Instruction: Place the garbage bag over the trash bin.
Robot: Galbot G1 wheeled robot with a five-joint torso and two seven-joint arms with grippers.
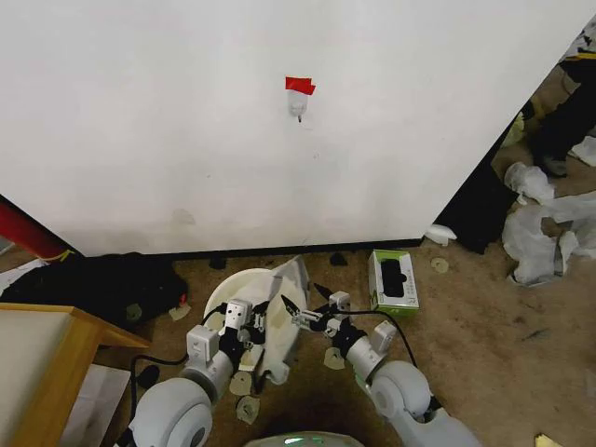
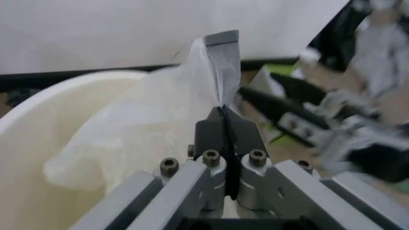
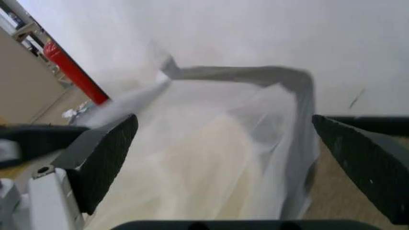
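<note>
Holding: my left gripper (image 1: pixel 268 321) is pinched tight on a fold of the garbage bag (image 1: pixel 284 321); in the left wrist view the two black fingers (image 2: pixel 211 132) meet flat with the film caught between them.
Right gripper (image 1: pixel 300 303): spread wide, gripping nothing, hanging just beside the bag's right edge, level with the bin's mouth; in the right wrist view my fingers (image 3: pixel 105 155) stand far apart with the bag in the gap.
Bag: thin, wrinkly, see-through white film standing up in a peak over the right side of the trash bin (image 1: pixel 231 291), a grey strip (image 2: pixel 223 40) running along its top edge.
Bin: round, cream-white, on the brown floor right in front of me, close to the white wall (image 1: pixel 279 140), left part of the rim bare.
Nearby: a green and white box (image 1: pixel 393 281) on the floor to my right, apart from the bin, and a wooden table corner (image 1: pixel 56 340) on my left.
</note>
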